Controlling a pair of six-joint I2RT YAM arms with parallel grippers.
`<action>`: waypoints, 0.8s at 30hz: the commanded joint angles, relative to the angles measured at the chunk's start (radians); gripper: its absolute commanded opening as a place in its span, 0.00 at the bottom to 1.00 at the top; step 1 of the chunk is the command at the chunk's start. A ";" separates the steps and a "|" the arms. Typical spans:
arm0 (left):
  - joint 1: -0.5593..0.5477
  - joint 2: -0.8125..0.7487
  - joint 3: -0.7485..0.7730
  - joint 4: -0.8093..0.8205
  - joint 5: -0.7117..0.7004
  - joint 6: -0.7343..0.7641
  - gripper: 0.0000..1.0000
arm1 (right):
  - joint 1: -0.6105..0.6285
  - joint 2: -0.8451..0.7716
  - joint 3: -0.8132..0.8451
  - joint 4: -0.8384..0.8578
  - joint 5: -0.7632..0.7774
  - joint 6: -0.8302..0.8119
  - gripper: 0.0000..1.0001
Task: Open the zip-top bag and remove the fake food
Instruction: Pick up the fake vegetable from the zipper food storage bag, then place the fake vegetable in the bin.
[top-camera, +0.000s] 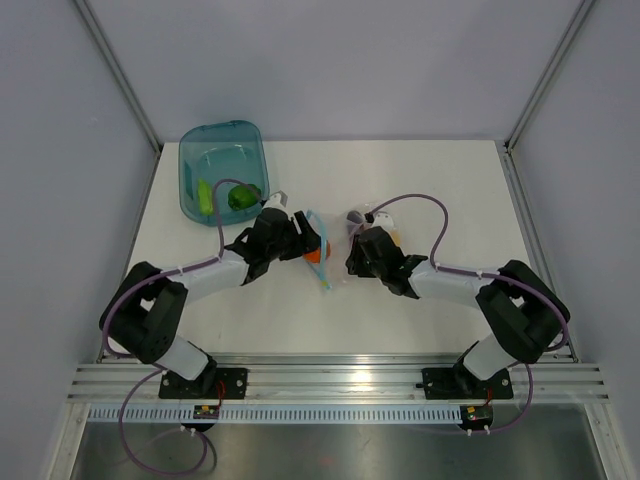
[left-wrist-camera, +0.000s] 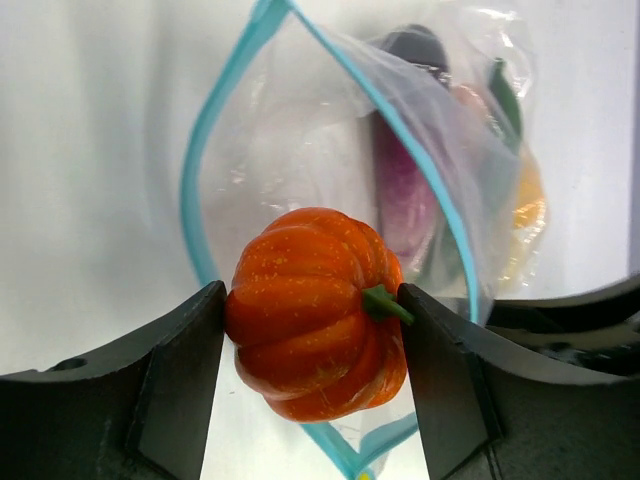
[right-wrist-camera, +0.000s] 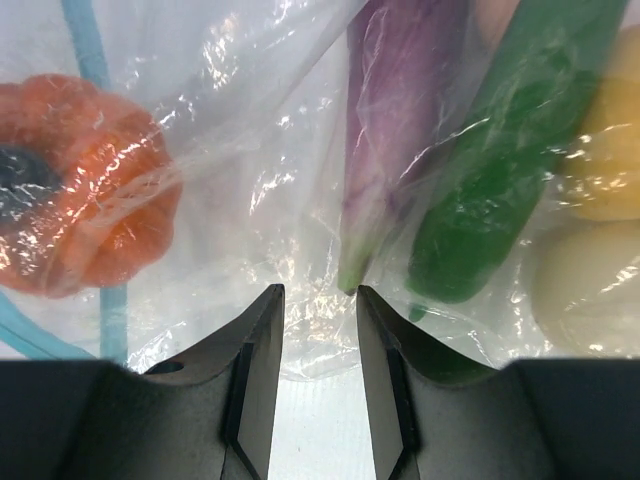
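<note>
Zip-top bag: clear and crinkly, it sits at the middle of the white tabletop, stretched between the two tools. Its light blue-teal zip strip is parted into a wide loop that faces the left arm. The left tool is at the mouth of the zip-top bag, grasping the orange-red pumpkin, a ribbed piece with a short green stem. One dark finger presses each side of it, and it sits within the loop of the strip. The right tool is at the opposite end of the bag, its two fingers drawn close together on a fold of the clear film that hangs down between them. Deeper in the bag, seen through the plastic, a purple eggplant and a long dark-green piece lie side by side. A yellow lemon and a pale egg sit just beyond them, pressed against the film. To the far left of the bag, well apart from it, stands a teal translucent tub. It holds a green pepper and a yellow-green pod.
</note>
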 joint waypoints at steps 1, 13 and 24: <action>0.026 -0.049 0.050 -0.095 -0.095 0.045 0.34 | 0.006 -0.070 0.019 -0.005 0.070 0.000 0.42; 0.041 -0.216 0.045 -0.211 -0.316 0.112 0.34 | 0.006 -0.128 -0.007 -0.016 0.113 -0.005 0.42; 0.136 -0.353 0.108 -0.244 -0.446 0.036 0.36 | 0.006 -0.126 0.005 -0.016 0.106 -0.025 0.42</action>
